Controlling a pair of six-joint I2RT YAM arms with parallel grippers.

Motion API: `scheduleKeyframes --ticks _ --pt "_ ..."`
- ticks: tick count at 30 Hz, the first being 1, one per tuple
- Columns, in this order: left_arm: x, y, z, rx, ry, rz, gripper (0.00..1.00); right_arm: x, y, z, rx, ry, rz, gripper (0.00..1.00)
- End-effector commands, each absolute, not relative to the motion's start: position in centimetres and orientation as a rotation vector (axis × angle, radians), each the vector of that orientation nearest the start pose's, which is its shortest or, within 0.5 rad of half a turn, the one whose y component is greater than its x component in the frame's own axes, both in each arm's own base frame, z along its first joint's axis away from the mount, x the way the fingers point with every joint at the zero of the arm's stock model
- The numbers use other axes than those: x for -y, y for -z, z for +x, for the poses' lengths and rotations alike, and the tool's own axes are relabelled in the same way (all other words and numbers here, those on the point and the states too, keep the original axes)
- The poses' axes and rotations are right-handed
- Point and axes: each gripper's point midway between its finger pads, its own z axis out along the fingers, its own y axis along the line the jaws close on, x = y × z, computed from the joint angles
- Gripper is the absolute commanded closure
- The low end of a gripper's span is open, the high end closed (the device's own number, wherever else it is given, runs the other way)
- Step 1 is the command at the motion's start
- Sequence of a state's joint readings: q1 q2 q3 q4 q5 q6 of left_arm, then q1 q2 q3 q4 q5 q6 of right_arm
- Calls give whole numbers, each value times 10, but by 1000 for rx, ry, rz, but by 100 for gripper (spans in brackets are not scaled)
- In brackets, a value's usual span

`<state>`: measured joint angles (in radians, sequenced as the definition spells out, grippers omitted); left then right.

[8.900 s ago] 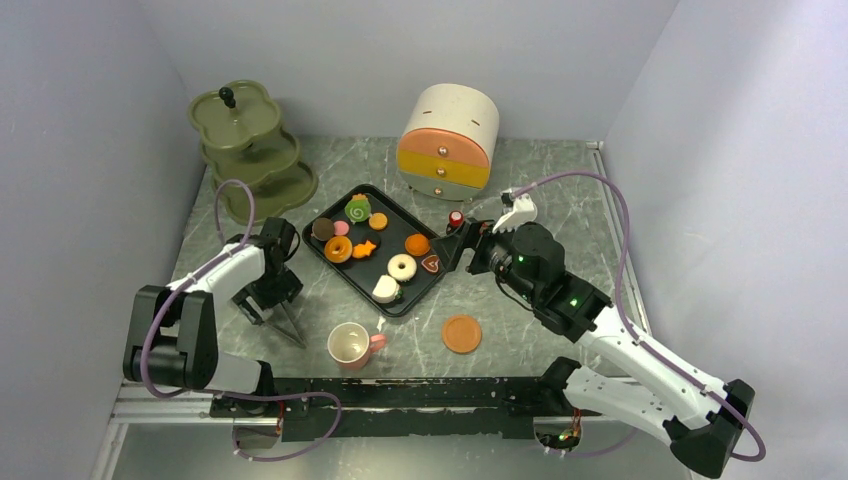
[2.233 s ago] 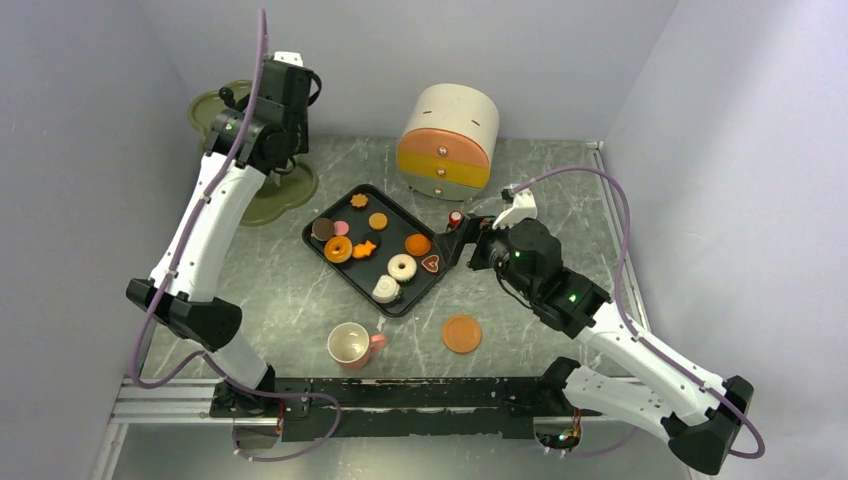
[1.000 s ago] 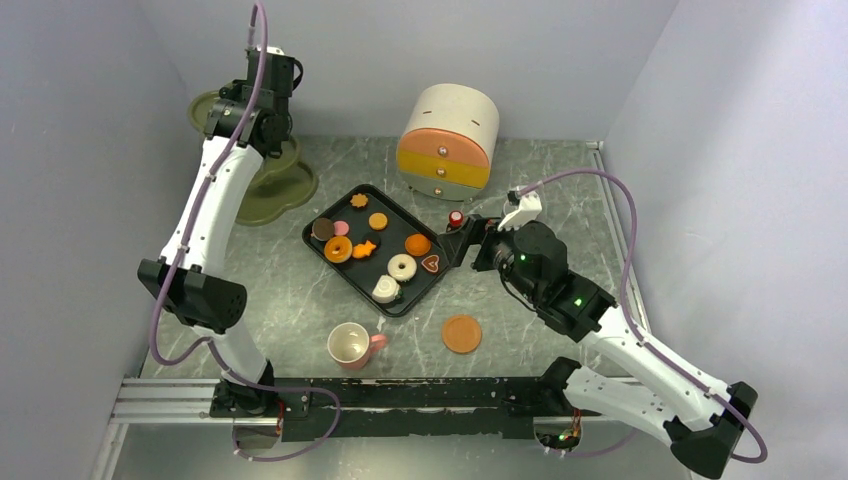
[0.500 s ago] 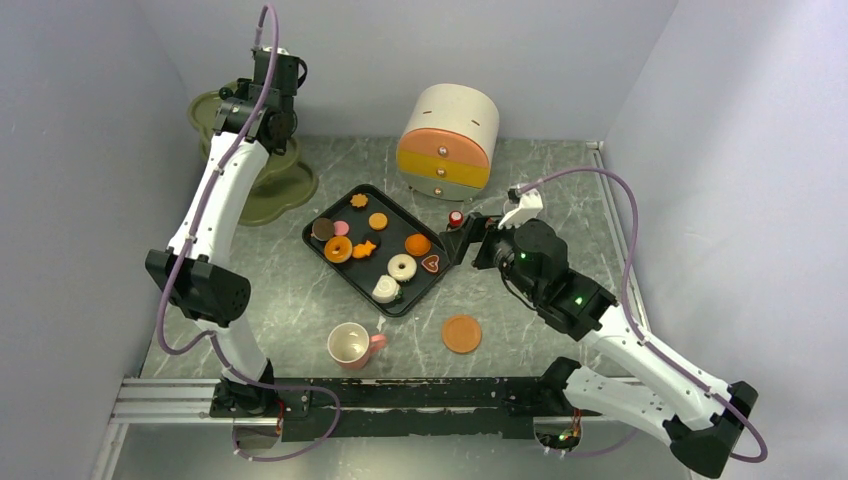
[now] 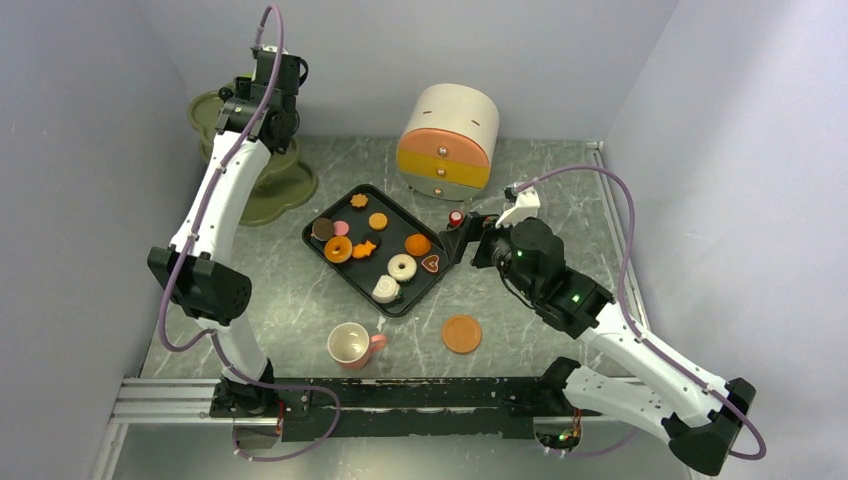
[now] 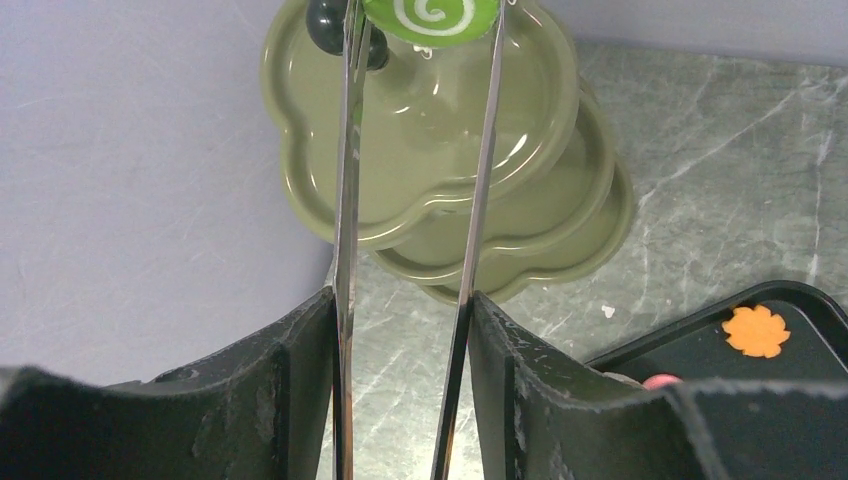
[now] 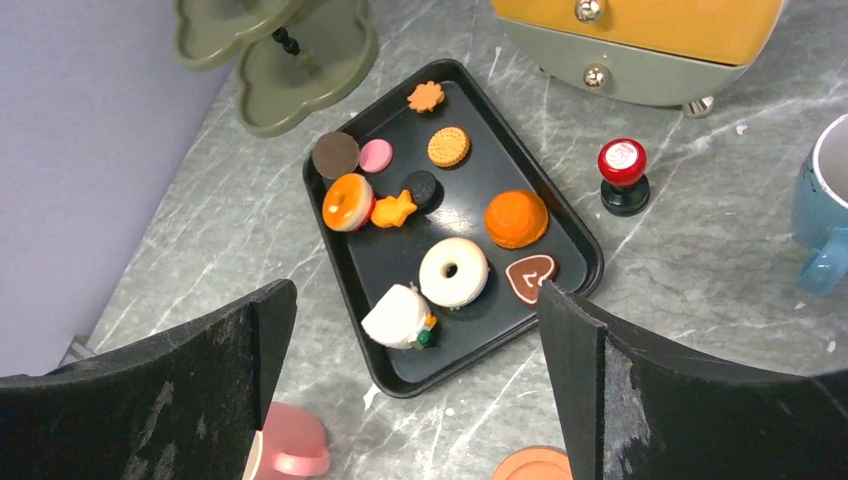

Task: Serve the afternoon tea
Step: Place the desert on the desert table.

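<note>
My left gripper [image 5: 262, 98] is shut on thin metal tongs [image 6: 345, 200]. The tongs pinch the green swirl roll [image 6: 432, 14] above the top tier of the olive-green stand [image 6: 450, 150]. Orange doughnut [image 5: 338, 249], white doughnut [image 5: 402, 267] and several cookies lie on the black tray [image 5: 318, 247]. The pink cup [image 5: 350, 345] and an orange saucer [image 5: 462, 334] stand on the table in front of the tray. The blue cup [image 7: 825, 200] shows at the right edge of the right wrist view. My right gripper [image 5: 460, 240] is open and empty, above the tray's right edge.
A round cream, orange and yellow drawer box [image 5: 450, 140] stands at the back. A red-topped stamp [image 5: 456, 217] sits between it and the tray. The stand [image 5: 250, 190] is in the back left corner, close to the grey walls.
My left arm rose from the table and carried the green swirl roll from the tray to above the stand; in the last second it shifted slightly. The right arm barely moved.
</note>
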<state>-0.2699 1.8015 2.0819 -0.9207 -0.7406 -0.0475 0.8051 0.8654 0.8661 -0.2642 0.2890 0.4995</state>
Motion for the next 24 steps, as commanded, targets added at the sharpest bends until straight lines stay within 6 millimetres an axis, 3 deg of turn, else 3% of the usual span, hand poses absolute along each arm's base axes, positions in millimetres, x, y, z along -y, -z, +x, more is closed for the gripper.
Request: scheduleKeyframes --ticks 1,14,24 --pt "-5 -345 461 -2040 -672 -197 47 -203 -293 250 -1829 -627 -57 5" --pt "-5 -335 461 -2055 -683 -203 43 -200 -294 245 -1811 -643 -56 5" --pt "4 -359 459 -2024 -580 -213 44 -202 -296 246 -1811 -642 -56 5"
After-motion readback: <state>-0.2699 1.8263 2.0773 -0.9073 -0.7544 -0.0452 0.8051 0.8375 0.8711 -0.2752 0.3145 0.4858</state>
